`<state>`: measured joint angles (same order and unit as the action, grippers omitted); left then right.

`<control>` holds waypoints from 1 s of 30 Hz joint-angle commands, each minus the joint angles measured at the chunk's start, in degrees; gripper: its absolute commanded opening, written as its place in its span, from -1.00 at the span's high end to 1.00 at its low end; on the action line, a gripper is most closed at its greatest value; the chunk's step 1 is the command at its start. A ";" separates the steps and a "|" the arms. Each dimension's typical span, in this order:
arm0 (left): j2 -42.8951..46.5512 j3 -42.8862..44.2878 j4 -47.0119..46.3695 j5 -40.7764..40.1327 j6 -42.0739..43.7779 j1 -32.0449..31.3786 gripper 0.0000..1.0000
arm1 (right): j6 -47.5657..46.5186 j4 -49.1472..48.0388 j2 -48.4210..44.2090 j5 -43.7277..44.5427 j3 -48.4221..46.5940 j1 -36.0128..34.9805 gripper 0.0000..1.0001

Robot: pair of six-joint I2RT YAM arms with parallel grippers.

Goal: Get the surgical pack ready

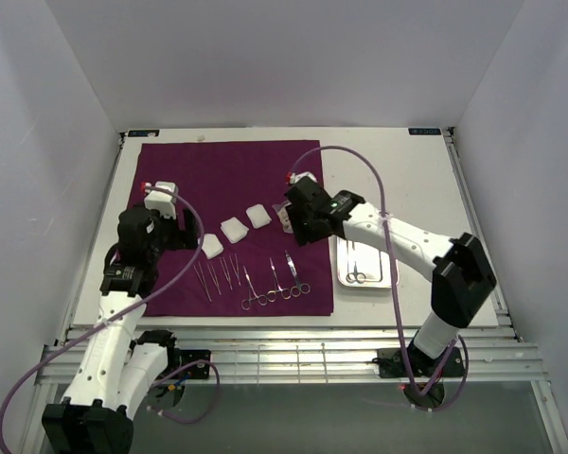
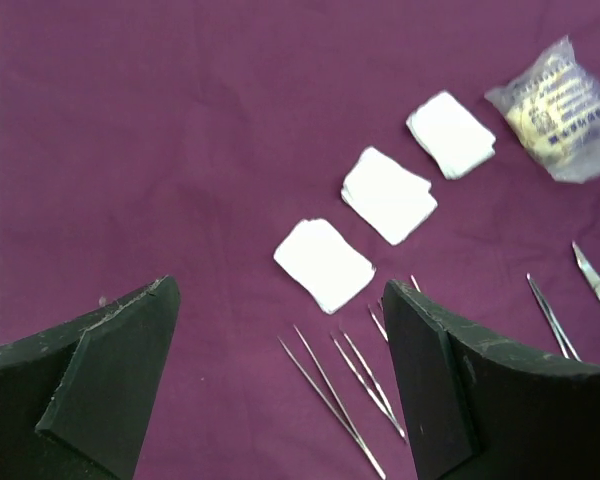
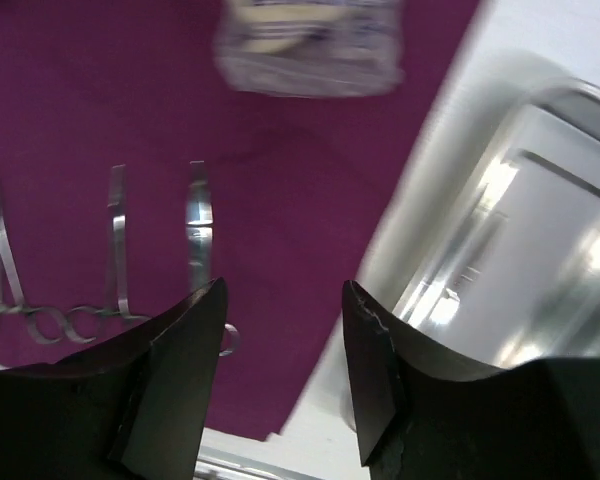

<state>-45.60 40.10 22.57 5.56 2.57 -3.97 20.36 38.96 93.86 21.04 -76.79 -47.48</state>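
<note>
The surgical pack's purple cloth (image 1: 170, 170) lies spread flat on the table. Three white gauze pads (image 1: 234, 229) sit in a diagonal row on it, with a clear packet (image 2: 560, 110) past the far one. Tweezers (image 2: 335, 400) and ring-handled forceps (image 1: 279, 281) lie in a row near the cloth's front edge. A steel tray (image 1: 364, 276) beside the cloth's right edge holds one instrument (image 1: 357, 267). My left gripper (image 2: 280, 295) hovers open over bare cloth, near the closest pad (image 2: 324, 264). Over the cloth's right edge, my right gripper (image 3: 284, 290) is open and empty, between the forceps (image 3: 115, 240) and the tray (image 3: 540, 250).
White walls enclose the table on three sides. A slatted metal rail (image 1: 293, 350) runs along the near edge, above the arm bases. Purple cables (image 1: 360, 161) loop from both arms. Bare white tabletop (image 1: 407, 189) shows right of and behind the tray.
</note>
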 commanded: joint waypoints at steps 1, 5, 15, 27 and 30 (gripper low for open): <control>-0.10 -1.86 -2.18 -2.74 -2.74 0.10 -0.86 | -4.63 0.23 7.19 -10.55 -3.52 -4.10 -0.11; -1.59 -2.48 -1.39 -7.93 -4.94 0.10 -0.86 | -4.28 2.79 12.91 -12.60 -5.03 -4.99 0.00; -4.58 -2.04 -1.74 -7.85 -4.94 0.19 -0.86 | -6.47 0.59 15.65 -16.73 -4.77 -5.87 0.09; -5.72 -1.87 -1.83 -7.41 -4.77 0.10 -0.86 | -7.27 1.29 19.42 -17.08 -3.98 -6.48 0.14; -6.25 -1.69 -1.83 -7.50 -4.76 0.10 -0.86 | -7.18 1.82 20.92 -16.56 -4.15 -6.57 0.19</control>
<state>-51.81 37.39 21.37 -1.54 -1.80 -3.97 13.85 40.03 113.23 4.32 -80.77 -53.65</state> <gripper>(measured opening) 0.930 0.411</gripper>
